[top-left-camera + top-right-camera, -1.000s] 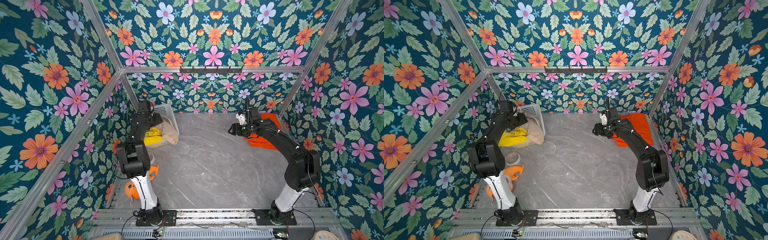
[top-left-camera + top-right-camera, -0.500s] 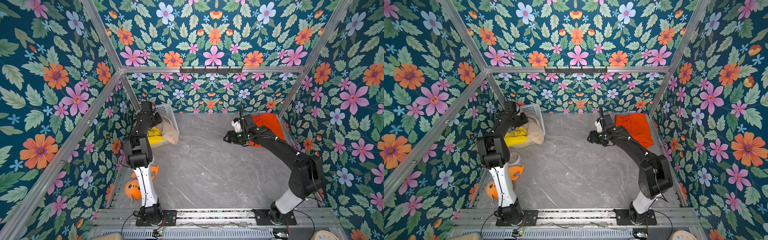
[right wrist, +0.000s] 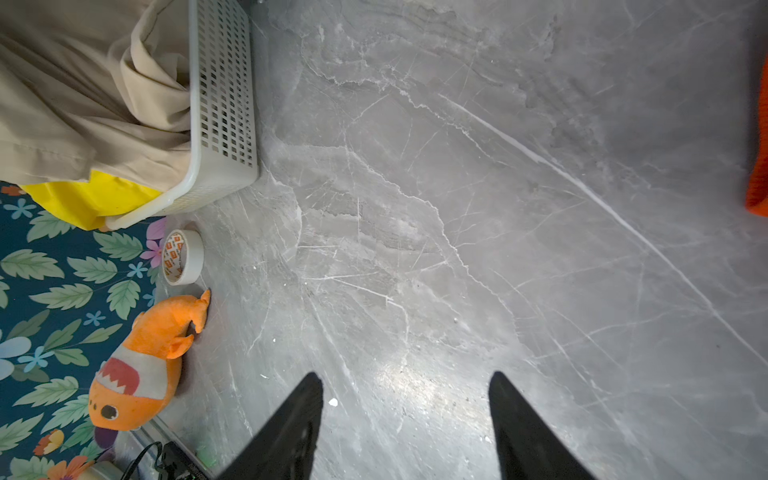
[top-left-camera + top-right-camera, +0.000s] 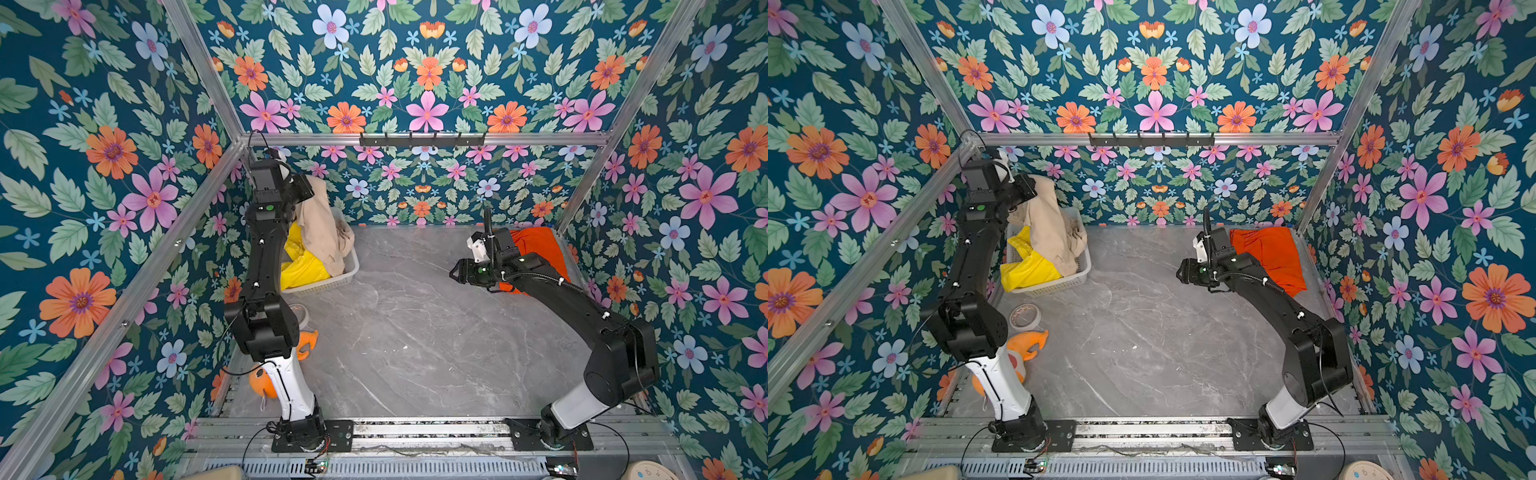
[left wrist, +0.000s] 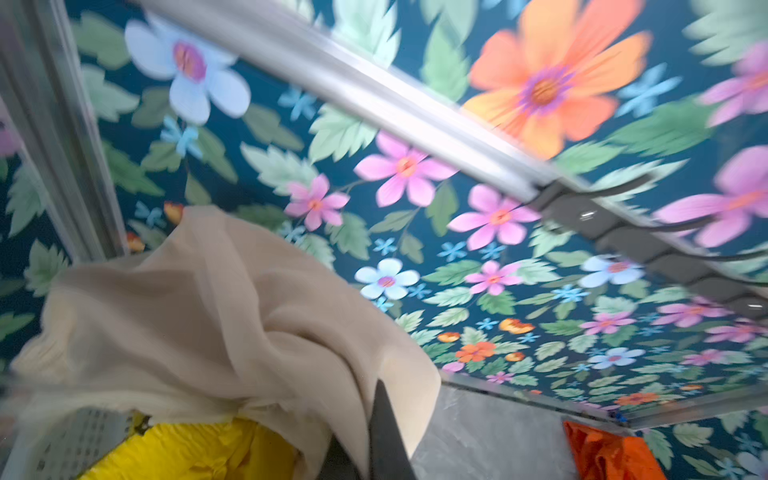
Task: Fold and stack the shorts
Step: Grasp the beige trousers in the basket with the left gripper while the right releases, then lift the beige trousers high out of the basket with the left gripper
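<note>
Grey marble-look table (image 4: 415, 332) sits inside floral walls, and the left pincer (image 4: 306, 192) is high above the white basket (image 4: 347, 272), clamped tight on the beige shorts (image 4: 322, 232). These hang from it down into the basket, over the yellow shorts (image 4: 301, 268). Well apart, the right pincer (image 3: 405, 386) hovers over bare table, jaws spread and empty, with the orange shorts (image 4: 538, 245) lying just behind it.

On my grey marble table (image 4: 415, 340) I see a white perforated basket (image 3: 224, 104) at the back left. A roll of tape (image 3: 183, 257) sits near it, and an orange plush fish (image 3: 141, 365) lies just beside the tape, against the floral wall (image 3: 54, 270).
</note>
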Tool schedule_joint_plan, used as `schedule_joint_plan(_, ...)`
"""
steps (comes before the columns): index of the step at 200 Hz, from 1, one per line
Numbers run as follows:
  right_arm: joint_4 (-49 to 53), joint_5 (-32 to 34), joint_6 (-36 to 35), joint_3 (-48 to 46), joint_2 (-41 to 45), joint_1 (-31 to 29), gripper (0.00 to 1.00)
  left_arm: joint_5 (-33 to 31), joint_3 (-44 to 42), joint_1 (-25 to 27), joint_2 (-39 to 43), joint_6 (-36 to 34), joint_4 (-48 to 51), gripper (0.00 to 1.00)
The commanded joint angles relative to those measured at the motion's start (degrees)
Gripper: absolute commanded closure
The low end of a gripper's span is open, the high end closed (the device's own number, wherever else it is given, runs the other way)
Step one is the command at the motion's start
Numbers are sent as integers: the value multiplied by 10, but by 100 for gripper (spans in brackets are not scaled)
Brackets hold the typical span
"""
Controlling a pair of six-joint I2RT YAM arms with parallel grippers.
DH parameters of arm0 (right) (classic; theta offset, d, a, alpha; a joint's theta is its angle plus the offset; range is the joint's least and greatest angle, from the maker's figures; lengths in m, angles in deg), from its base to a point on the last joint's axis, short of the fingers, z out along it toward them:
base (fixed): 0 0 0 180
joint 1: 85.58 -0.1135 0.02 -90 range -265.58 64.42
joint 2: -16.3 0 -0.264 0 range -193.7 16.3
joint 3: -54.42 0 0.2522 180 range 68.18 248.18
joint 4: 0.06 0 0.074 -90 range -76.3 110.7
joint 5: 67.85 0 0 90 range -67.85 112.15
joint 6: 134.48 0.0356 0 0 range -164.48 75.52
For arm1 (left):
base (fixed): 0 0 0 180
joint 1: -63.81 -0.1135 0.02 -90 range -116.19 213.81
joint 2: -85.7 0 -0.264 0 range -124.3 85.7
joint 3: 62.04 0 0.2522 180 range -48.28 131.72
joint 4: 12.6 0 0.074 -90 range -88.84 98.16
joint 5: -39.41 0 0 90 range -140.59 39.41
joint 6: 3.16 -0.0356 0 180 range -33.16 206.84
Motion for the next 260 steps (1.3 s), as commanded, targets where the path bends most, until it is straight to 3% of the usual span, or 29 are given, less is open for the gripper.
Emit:
schedule_joint_plan(1, -24, 1, 7, 6, 10, -1, 36, 87, 22, 1, 33, -6, -95, 100)
schedule_joint_plan(25, -37, -2, 11, 8, 15, -1, 36, 89, 41, 5, 50, -11, -98, 100)
schedule_joint_plan(46, -45, -8, 18, 11, 8, -1, 36, 32, 46, 5, 41, -47, -71, 100)
schedule_joint_plan(100, -60, -21, 35, 17, -19, -11, 36, -2, 141, 2, -86, -82, -26, 100)
schedule_joint_plan(135, -61, -25, 35, 29, -27, -25, 36, 10, 123, 2, -96, -102, -173, 100)
schedule_joint_plan(178, -65, -26, 33, 40, -20, -30, 36, 62, 136, 5, -81, -27, -356, 100)
schedule_joint_plan(235, -117, -33, 30, 49, -10, -46, 36, 69, 154, 23, -61, 33, -485, 98)
schedule_joint_plan(260, -144, -38, 46, 48, -12, -46, 36, 25, 180, 38, -63, -9, -445, 98)
